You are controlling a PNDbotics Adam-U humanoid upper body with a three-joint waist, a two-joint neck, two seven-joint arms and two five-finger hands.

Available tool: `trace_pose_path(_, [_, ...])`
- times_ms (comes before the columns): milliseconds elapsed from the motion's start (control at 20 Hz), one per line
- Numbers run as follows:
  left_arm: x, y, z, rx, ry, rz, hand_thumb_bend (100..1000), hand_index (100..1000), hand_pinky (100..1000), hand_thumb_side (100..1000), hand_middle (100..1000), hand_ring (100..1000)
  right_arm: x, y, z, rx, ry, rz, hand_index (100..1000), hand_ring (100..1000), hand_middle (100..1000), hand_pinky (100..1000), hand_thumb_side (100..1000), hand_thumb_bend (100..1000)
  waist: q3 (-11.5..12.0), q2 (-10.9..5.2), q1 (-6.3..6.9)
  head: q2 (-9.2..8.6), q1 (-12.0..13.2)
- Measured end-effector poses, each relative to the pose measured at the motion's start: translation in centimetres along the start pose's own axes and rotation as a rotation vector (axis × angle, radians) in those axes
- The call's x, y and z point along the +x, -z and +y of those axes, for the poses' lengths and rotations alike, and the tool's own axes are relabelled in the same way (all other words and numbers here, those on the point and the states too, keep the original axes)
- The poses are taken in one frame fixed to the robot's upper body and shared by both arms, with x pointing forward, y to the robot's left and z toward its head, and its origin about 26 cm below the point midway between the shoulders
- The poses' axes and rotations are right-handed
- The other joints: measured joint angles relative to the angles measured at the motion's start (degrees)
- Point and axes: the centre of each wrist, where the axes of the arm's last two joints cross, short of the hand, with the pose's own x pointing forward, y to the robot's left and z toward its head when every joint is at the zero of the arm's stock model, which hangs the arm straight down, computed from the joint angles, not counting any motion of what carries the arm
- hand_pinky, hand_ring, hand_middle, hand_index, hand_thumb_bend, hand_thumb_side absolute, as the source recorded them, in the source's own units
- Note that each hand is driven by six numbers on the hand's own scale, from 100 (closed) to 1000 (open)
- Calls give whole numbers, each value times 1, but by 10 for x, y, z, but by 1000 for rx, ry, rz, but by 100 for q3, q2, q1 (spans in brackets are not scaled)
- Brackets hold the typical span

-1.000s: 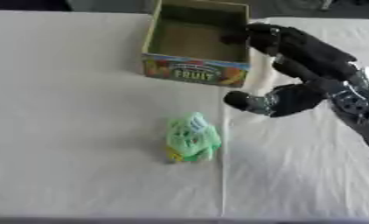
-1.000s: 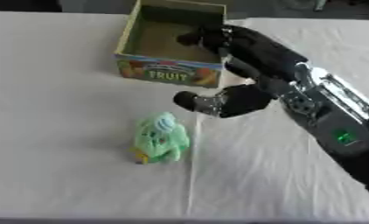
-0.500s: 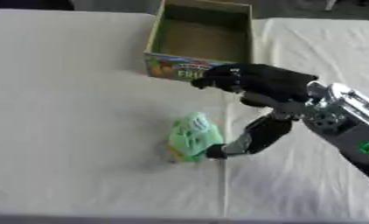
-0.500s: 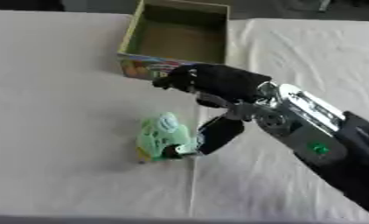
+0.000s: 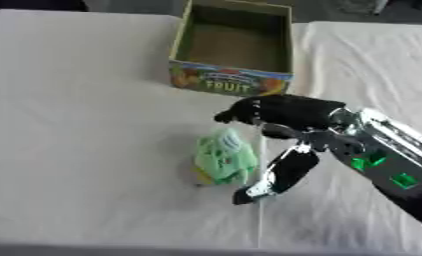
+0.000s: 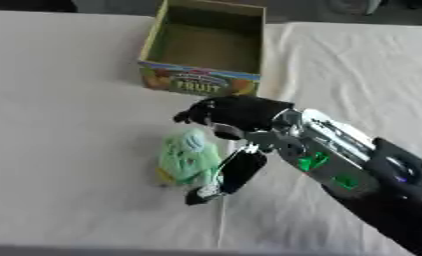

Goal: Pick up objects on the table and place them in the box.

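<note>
— White cloth covers the whole table (image 5: 83, 75), with a seam or fold running down it from near the box toward the near edge. Beyond the far edge it is just dark and blurred; I can't make out the room.

— What stands on the cloth?

— A cardboard box (image 5: 234, 49) at the far middle, open at the top, with fruit pictures and the word FRUIT on the near wall. Its inside looks bare and brown. Nearer to us, well apart from the box, lies a soft pale-green thing (image 5: 223, 156) with a bit of yellow at its lower edge; I can't tell what it is.

— And the hand?

— The right hand (image 5: 284, 114) comes in from the right, its silver forearm with green lights cut off at the lower right corner. The fingers reach over the far side of the green thing, curved, and the thumb (image 6: 223, 176) stretches down along its right side, tip near the cloth. So the hand is spread around it. Whether it touches, I cannot tell.

— Anything between it and the box?

— Nothing but cloth. The left hand shows nowhere.
</note>
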Motion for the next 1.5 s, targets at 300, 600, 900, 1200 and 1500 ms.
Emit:
trace_pose_path(300, [0, 0, 0, -1, -1, -2, 100, 769, 292, 742, 721, 616, 4, 3, 2, 15, -10, 43, 1000, 962, 861, 921, 674, 681, 30, 34, -1, -5, -1])
trace_pose_path(600, [1, 1, -1, -1, -3, -3, 100, 768, 291, 743, 721, 616, 9, 6, 6, 57, -16, 66, 1000, 962, 863, 920, 666, 667, 64, 71, -17, -49, -6])
trace_pose_path(900, [1, 1, -1, 0, -4, -3, 100, 768, 291, 745, 721, 617, 11, 7, 7, 81, -24, 129, 1000, 961, 857, 919, 679, 647, 96, 99, -16, -91, -11])
trace_pose_path(1200, [1, 1, -2, 2, -11, -2, 100, 768, 290, 745, 722, 618, 12, 8, 7, 64, -31, 175, 1000, 961, 862, 919, 693, 627, 107, 135, -15, -113, -27])
trace_pose_path(1500, [1, 1, -2, 3, -17, 0, 100, 767, 290, 747, 723, 618, 6, 15, 8, 59, -52, 210, 1000, 957, 856, 916, 660, 615, 119, 158, -12, -154, -43])
